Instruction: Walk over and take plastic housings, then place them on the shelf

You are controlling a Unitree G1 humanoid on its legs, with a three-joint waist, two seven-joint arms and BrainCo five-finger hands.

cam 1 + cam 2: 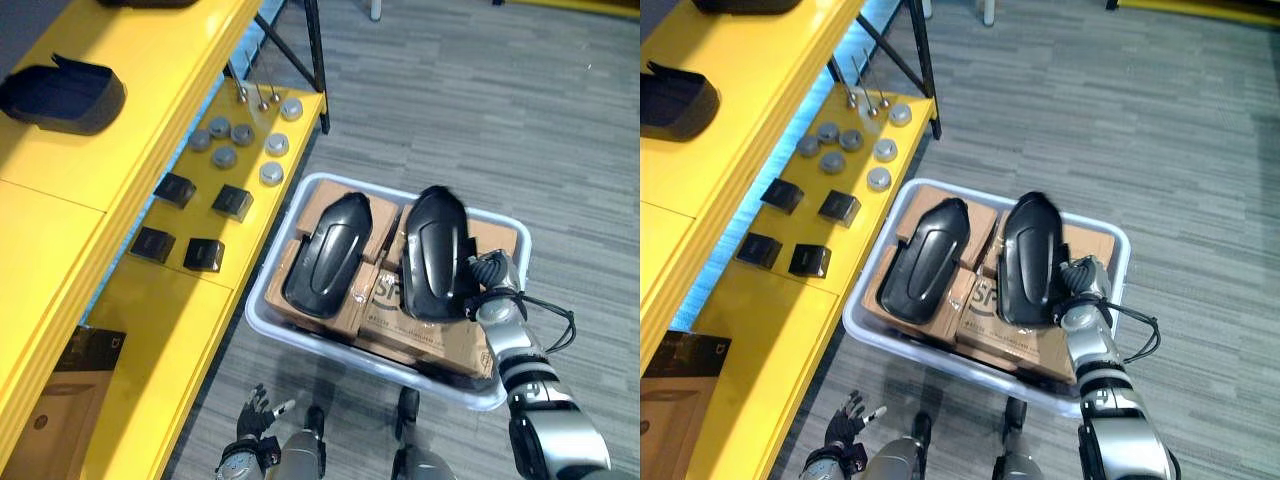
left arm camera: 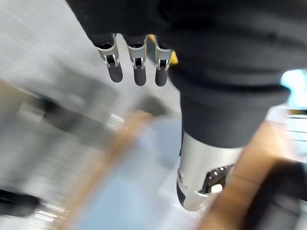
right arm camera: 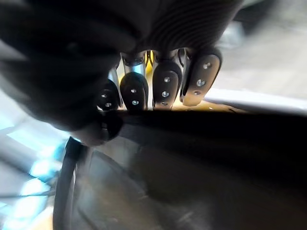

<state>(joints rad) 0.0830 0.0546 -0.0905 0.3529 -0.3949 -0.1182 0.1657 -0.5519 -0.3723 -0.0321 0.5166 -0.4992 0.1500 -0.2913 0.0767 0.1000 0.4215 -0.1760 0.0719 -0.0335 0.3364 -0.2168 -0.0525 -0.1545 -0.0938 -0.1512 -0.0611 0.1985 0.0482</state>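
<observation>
Two black plastic housings lie side by side on cardboard boxes in a white bin on the floor. The left housing rests free. My right hand is at the right edge of the right housing. In the right wrist view its fingers curl over that housing's dark rim, with the thumb underneath. My left hand hangs low beside the bin with straight fingers, holding nothing. Another black housing sits on the yellow shelf at the upper left.
The shelf's lower level holds several grey discs and small black boxes. A brown box sits further along it. A black frame leg stands behind the shelf's end. Grey carpet lies to the right of the bin.
</observation>
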